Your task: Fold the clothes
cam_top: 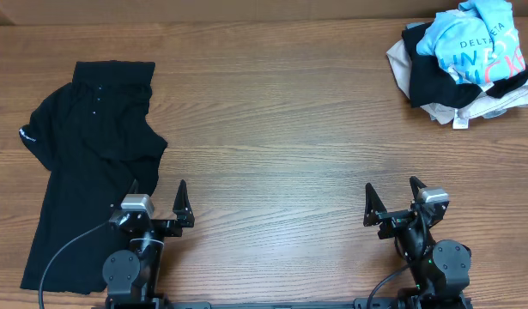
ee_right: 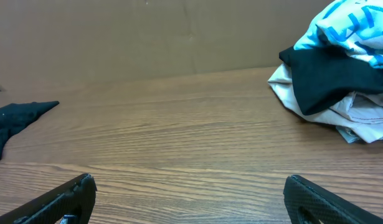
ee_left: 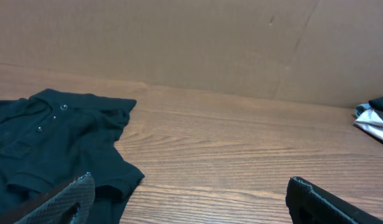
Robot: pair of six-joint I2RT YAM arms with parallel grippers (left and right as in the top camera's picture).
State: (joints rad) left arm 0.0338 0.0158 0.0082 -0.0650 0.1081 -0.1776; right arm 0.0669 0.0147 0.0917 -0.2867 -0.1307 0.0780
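Wood-grain counter (cam_top: 272, 129) carries the black polo shirt (cam_top: 83, 163) along its left side, collar away from the robot, partly gathered in, likely mid-fold. Spare garments (cam_top: 465, 64) are heaped far right, out of the way. Left pincer (cam_top: 157, 184) and right pincer (cam_top: 391, 184) rest spread wide, empty.

Wood-grain table (cam_top: 281, 129); plain brown cardboard wall (ee_left: 179, 43) behind far edge; even light
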